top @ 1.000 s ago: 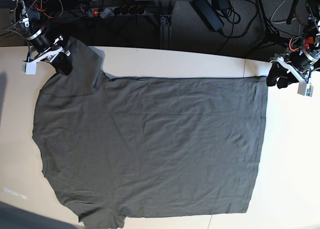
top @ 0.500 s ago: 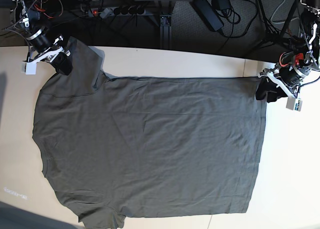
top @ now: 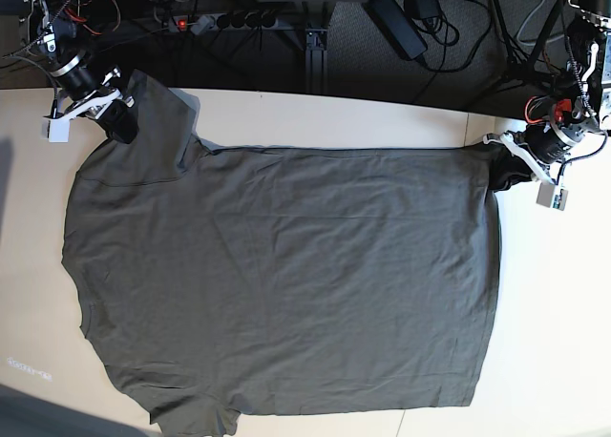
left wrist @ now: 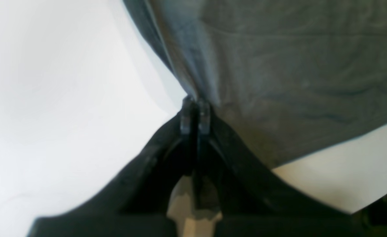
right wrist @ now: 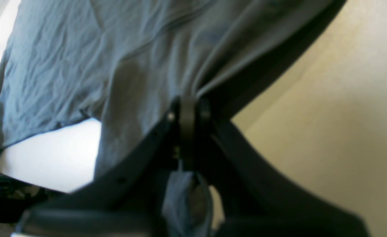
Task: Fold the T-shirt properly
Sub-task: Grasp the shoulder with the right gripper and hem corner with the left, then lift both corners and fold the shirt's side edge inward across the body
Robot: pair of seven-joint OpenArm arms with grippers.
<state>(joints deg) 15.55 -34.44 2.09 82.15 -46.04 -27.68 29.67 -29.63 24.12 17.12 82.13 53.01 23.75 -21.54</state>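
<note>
The dark olive-grey T-shirt (top: 286,275) lies spread flat on the pale table, hem to the right, sleeves to the left. My left gripper (top: 499,173) is at the shirt's far right hem corner; the left wrist view shows its jaws (left wrist: 195,113) shut on the cloth (left wrist: 278,65), which is lifted. My right gripper (top: 121,124) is at the far left sleeve; the right wrist view shows its jaws (right wrist: 188,110) shut on a bunch of shirt fabric (right wrist: 114,59). The collar and label do not show.
The table (top: 563,313) has bare surface right of the hem and along the far edge. Behind the table are a power strip (top: 224,20), cables and a black stand (top: 315,46). The near sleeve (top: 196,418) reaches the front edge.
My left gripper moved left onto the far hem corner and closed on it, pulling the corner slightly inward. The right gripper stayed still on the sleeve.
</note>
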